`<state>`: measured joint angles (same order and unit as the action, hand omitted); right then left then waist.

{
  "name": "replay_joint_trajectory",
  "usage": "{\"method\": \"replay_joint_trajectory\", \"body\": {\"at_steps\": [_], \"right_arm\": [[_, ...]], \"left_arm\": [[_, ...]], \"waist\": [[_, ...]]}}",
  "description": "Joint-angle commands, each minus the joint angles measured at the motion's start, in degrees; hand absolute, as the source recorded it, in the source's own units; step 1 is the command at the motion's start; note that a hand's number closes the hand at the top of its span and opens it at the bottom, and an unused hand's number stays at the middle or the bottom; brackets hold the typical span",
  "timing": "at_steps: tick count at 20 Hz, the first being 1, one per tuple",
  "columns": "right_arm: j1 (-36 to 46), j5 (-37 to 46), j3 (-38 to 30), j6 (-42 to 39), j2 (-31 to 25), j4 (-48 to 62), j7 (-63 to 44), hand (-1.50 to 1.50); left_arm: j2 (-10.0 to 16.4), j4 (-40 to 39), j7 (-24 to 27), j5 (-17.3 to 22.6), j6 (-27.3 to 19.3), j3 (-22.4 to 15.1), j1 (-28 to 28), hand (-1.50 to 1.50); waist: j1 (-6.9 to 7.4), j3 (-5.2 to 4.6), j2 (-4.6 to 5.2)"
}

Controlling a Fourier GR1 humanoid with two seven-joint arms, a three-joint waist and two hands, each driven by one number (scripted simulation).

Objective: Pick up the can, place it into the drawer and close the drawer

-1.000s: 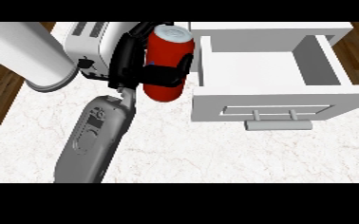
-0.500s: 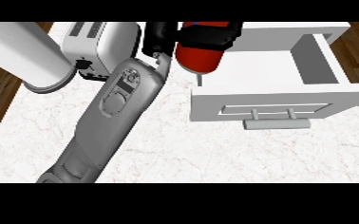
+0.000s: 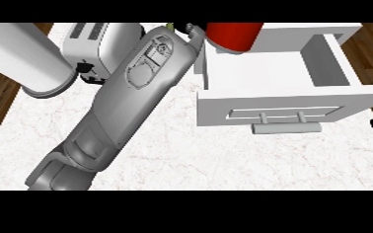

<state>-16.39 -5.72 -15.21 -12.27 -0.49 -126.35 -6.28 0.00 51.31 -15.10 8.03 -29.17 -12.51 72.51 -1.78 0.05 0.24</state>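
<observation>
1. head view: a grey forearm [image 3: 138, 89] comes in from the lower left corner and runs slantwise up across the marbled white bench [image 3: 218, 163] to the view's top edge.
2. head view: at the forearm's far end only a few black parts of the left robot hand [image 3: 195, 33] show. they lie against the left side of the can [image 3: 235, 35], and the rest of the hand is cut off by the top edge.
3. head view: from what shows, the left robot hand is closed round the can and carries it. how far it wraps round the can is hidden.
4. head view: the can is red and its upper part runs out of view. its rounded lower end hangs over the rear left corner of the drawer [image 3: 277, 103], across the drawer's left wall.
5. head view: whether the can's lower end touches the drawer's floor i cannot tell.
6. head view: the drawer is white and pulled out, its inside bare to the right of the can. its front panel faces the lower edge and bears a grey handle [image 3: 286, 127] below it.
7. head view: a white toaster [image 3: 102, 42] stands on the bench left of the forearm's far end, partly behind it.
8. head view: a big white cylinder [image 3: 29, 59] lies at the left edge, just beside the toaster.
9. head view: brown wooden floor [image 3: 364, 44] shows past the bench at the far right and far left.
</observation>
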Motion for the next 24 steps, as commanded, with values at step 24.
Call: {"method": "replay_joint_trajectory", "body": {"at_steps": [24], "right_arm": [[5.6,2.6,1.8,0.4,-0.4,5.0,1.3,-1.50]], "left_arm": [[0.0,-25.6,13.2,18.1,-8.1,-15.4,11.5,1.50]], "waist": [[-3.76,0.11,0.97]]}}
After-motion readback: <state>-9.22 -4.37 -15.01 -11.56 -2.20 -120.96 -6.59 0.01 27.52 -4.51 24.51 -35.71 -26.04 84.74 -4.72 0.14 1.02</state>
